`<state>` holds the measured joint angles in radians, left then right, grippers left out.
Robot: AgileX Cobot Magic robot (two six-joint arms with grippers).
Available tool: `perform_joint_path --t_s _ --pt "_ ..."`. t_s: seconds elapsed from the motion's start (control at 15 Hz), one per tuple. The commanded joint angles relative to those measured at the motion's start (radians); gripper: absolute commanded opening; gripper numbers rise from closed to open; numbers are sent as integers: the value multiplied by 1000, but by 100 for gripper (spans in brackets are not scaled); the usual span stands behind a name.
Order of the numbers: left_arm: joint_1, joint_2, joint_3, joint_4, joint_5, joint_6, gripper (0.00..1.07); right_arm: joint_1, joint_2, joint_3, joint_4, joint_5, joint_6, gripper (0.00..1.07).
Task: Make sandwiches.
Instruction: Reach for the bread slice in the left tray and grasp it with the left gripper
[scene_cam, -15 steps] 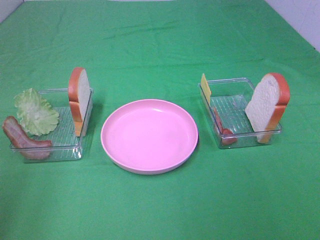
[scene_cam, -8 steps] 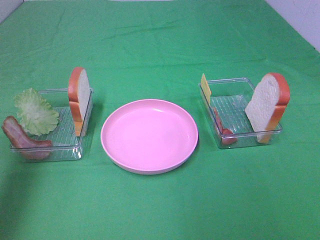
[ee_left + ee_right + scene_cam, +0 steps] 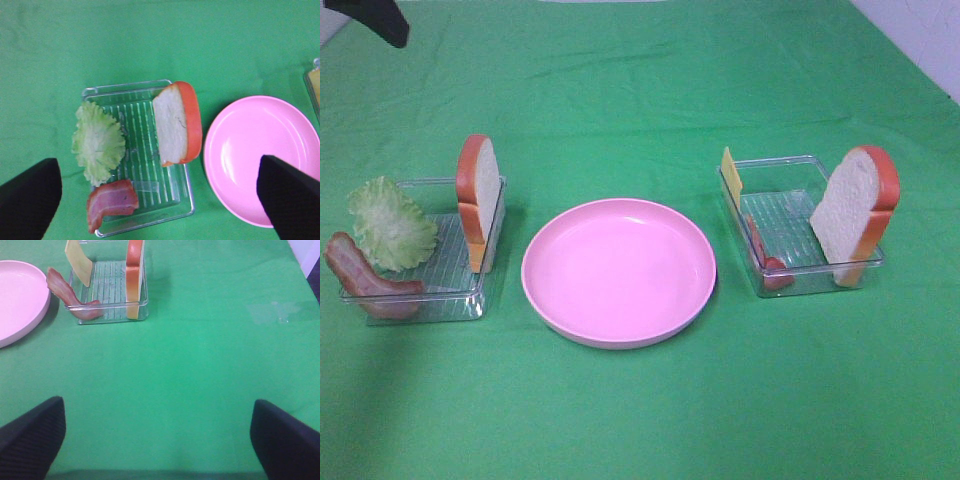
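Observation:
No sandwiches are stacked; the parts lie apart. In the left tray [image 3: 430, 300] a bread slice [image 3: 480, 200] stands on edge beside a lettuce leaf [image 3: 390, 225] and a bacon strip [image 3: 365, 278]. The right tray [image 3: 790, 160] holds a cheese square [image 3: 730, 175], bacon [image 3: 765, 262] and another upright bread slice [image 3: 857, 215]. My left gripper [image 3: 157, 170] hangs open high above the left tray, with the bread [image 3: 172, 125], lettuce [image 3: 97, 142] and bacon [image 3: 112, 200] below it. Over bare cloth, short of the right tray [image 3: 110, 285], my right gripper [image 3: 157, 410] is open and holds nothing.
An empty round pink plate [image 3: 620, 270] sits between the two trays on the green cloth. A dark part of the left arm [image 3: 375, 18] shows in the top left corner of the high view. The cloth's right edge [image 3: 920, 60] runs along the back right.
A dark part of the left arm has come into the top left corner of the high view. The food, trays and plate have not moved.

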<state>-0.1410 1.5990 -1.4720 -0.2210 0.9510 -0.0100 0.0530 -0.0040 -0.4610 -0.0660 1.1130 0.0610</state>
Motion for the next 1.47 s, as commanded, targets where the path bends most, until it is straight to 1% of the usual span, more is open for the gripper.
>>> perform_joint_path --t_s 0.07,0.13,0.2,0.33,0.4,0.47,0.6,1.0,1.33,1.47 --pt "-49 95 -91 -2 87 -46 100 -7 -31 6 5 -11 -9 97" --pt "-59 120 -112 0 111 -58 100 -7 -31 6 5 -11 -9 97" --pt "-79 169 -164 18 176 -95 100 -7 -31 6 5 -11 -9 97" --pt "-120 250 -242 87 235 -135 100 -7 -31 6 5 -11 -9 97" --pt "-134 289 -266 112 241 -136 100 -7 -31 6 5 -11 -9 97" --pt "-142 366 -304 130 274 -146 100 -7 -31 6 5 -11 -9 97" --pt "-142 418 -305 147 236 -148 100 -7 -31 6 5 -11 -9 97" --pt "-142 522 -305 149 143 -148 100 -7 -31 6 5 -11 -9 97" --pt "-142 559 -305 149 49 -151 100 -7 -31 6 5 -11 -9 97" --pt "-142 566 -305 128 51 -165 91 -7 -31 6 5 -11 -9 97"
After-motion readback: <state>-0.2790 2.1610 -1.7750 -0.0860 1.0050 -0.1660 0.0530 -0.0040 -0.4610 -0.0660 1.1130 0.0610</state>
